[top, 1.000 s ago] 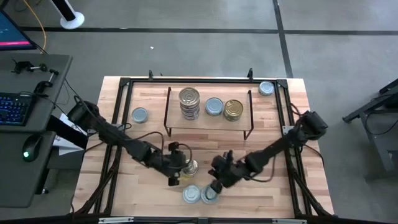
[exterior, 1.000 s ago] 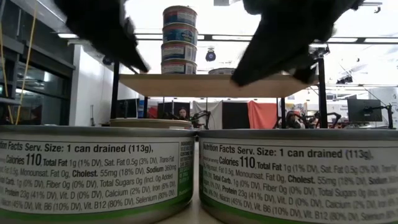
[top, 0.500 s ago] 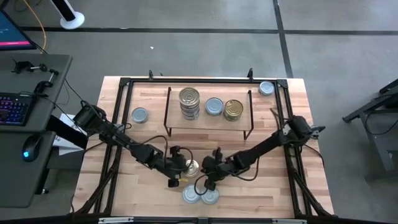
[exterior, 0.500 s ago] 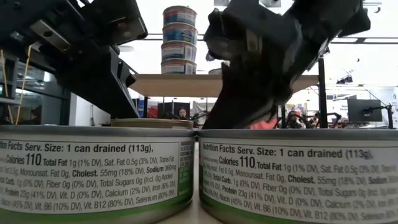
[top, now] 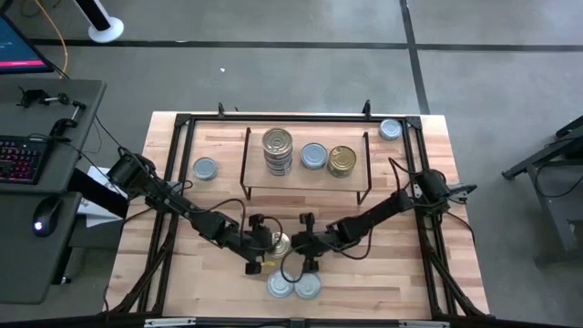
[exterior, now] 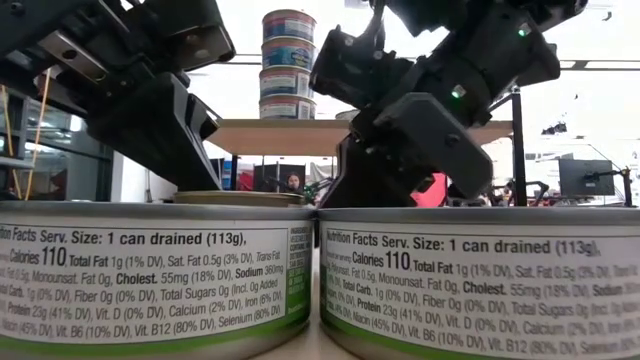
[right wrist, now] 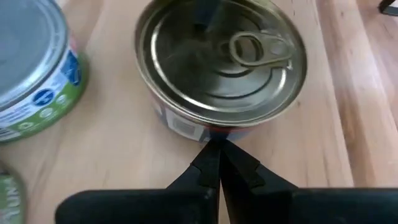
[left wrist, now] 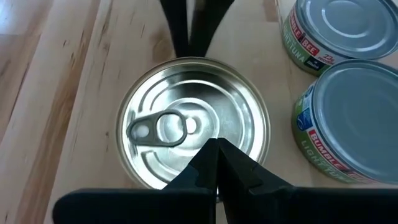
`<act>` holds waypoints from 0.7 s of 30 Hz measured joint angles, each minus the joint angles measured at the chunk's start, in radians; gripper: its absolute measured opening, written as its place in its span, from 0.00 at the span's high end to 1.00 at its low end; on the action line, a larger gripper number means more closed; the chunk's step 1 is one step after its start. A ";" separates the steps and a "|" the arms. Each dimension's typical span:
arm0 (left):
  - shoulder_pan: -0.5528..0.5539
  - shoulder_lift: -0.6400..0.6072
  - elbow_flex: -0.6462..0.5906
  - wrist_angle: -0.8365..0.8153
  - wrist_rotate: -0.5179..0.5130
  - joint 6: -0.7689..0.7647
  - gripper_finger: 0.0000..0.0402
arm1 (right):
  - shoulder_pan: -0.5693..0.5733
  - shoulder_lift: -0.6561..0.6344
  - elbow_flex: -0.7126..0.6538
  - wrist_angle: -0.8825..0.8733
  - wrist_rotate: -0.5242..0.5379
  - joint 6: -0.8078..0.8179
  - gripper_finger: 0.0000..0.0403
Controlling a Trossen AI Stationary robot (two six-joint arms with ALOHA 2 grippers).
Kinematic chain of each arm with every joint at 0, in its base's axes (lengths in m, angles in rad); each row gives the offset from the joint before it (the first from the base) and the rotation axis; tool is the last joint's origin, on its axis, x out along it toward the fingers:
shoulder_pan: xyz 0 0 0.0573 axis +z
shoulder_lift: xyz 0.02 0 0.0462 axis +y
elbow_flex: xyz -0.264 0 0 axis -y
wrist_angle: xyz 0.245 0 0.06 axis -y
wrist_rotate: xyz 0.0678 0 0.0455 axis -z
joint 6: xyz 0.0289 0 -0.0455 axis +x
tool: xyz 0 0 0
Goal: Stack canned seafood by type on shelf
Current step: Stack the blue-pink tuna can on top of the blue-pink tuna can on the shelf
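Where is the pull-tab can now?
In the high view, the pull-tab can stands on the table's near middle, between the left gripper and right gripper.

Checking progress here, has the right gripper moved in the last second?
Yes. The right gripper slid left across the table, off the front tins, toward the pull-tab can.

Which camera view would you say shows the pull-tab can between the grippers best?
The left wrist view: the pull-tab can fills it, lid and tab showing plainly. The right wrist view shows lid and side. The high view shows it small; the low view only its rim.
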 joint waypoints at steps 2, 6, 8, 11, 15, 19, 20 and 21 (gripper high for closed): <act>0.000 0.000 0.000 -0.003 0.002 0.004 1.00 | -0.003 0.000 0.005 -0.001 0.008 -0.006 1.00; -0.003 -0.001 0.000 -0.004 0.019 0.036 1.00 | -0.003 -0.001 0.044 -0.022 0.027 -0.074 1.00; -0.006 -0.001 0.000 -0.001 0.042 0.042 1.00 | -0.003 -0.002 0.072 -0.037 0.024 -0.086 1.00; -0.007 0.000 0.000 0.000 0.046 0.042 1.00 | -0.005 -0.005 0.099 -0.069 0.025 -0.088 1.00; -0.012 0.000 0.000 0.001 0.049 0.061 1.00 | 0.006 -0.005 0.137 -0.090 0.027 -0.112 1.00; -0.021 0.001 0.000 0.004 0.054 0.088 1.00 | 0.016 -0.009 0.170 -0.091 0.028 -0.112 1.00; -0.024 0.002 0.000 0.004 0.053 0.091 1.00 | 0.019 -0.009 0.178 -0.088 0.027 -0.113 1.00; -0.027 0.002 0.000 -0.001 0.048 0.094 1.00 | 0.024 -0.011 0.185 -0.078 0.019 -0.113 1.00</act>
